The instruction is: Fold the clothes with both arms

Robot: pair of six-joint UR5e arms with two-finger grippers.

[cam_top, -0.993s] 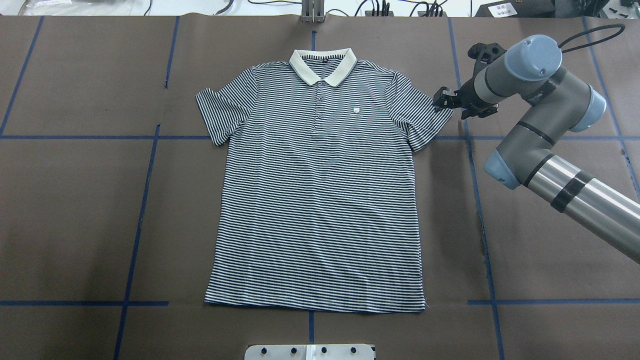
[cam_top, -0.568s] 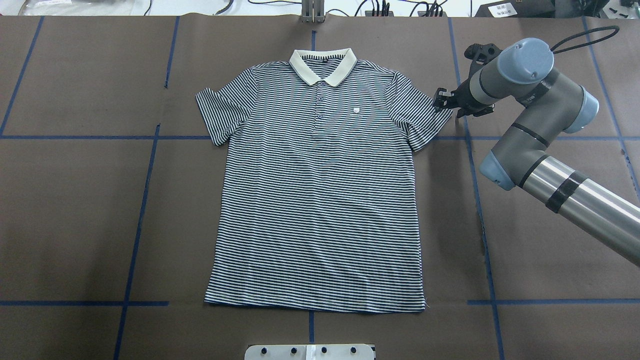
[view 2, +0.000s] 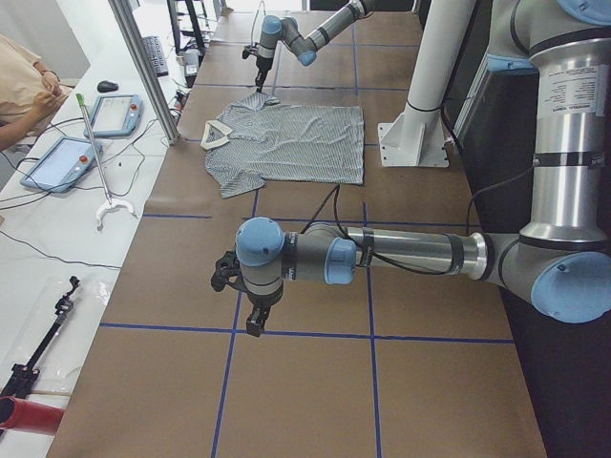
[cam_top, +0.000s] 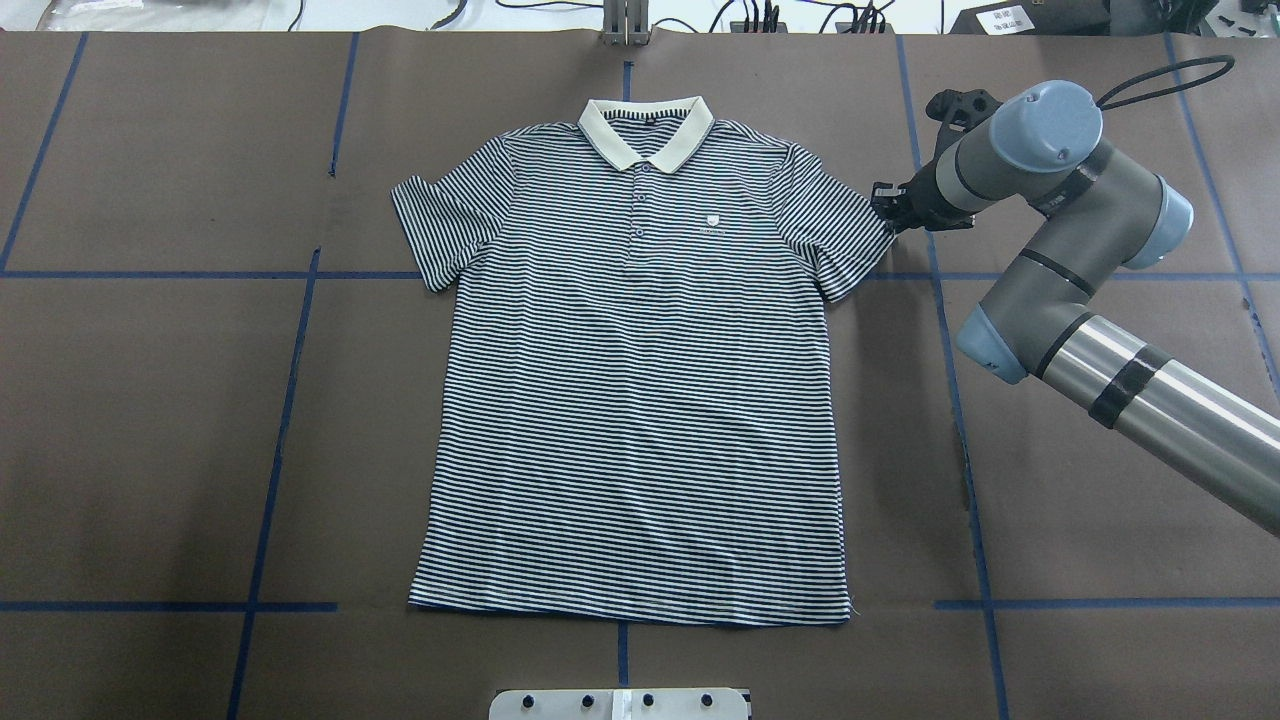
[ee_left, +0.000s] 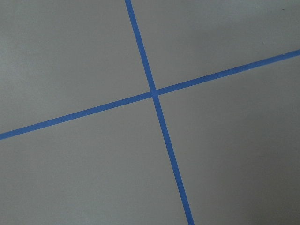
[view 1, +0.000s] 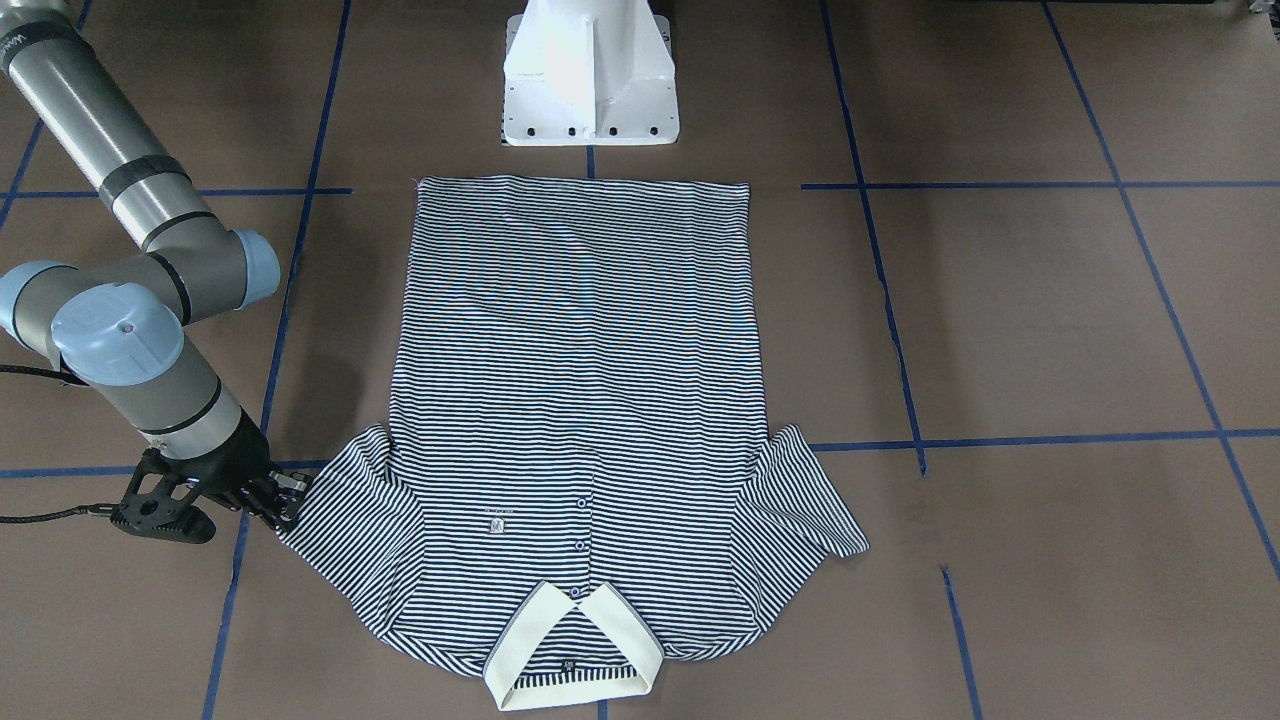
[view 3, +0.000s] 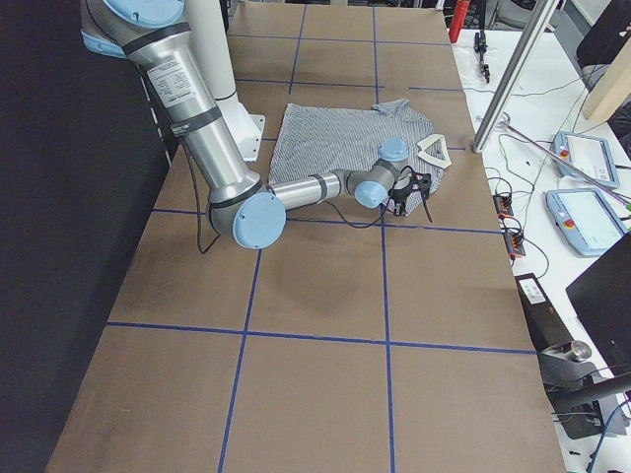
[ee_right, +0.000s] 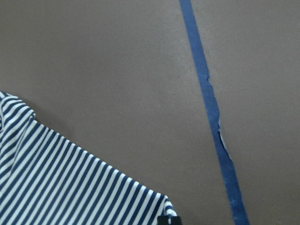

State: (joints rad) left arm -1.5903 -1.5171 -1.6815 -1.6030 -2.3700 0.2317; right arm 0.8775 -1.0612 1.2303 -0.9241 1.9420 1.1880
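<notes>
The striped polo shirt (cam_top: 640, 400) lies flat and face up on the brown table, cream collar (cam_top: 646, 130) at the far side. In the front-facing view the shirt (view 1: 575, 380) has its collar nearest the camera. My right gripper (cam_top: 886, 208) is down at the outer corner of the shirt's right-hand sleeve (cam_top: 850, 230), and it is nearly closed, with its fingers (view 1: 288, 500) at the sleeve's tip. In the right wrist view the sleeve corner (ee_right: 70, 187) reaches a black fingertip (ee_right: 168, 220) at the bottom edge. My left gripper (view 2: 254, 322) hangs over bare table far from the shirt; I cannot tell whether it is open or shut.
Blue tape lines (cam_top: 290, 400) mark a grid on the table, and a tape crossing (ee_left: 153, 92) fills the left wrist view. The white pedestal (view 1: 590, 70) stands behind the shirt's hem. A side table (view 2: 67, 172) holds tablets, with a person (view 2: 19, 76) seated beside it.
The right arm has shifted slightly left and the gripper has been closing at the sleeve's corner. The shirt has not moved.
</notes>
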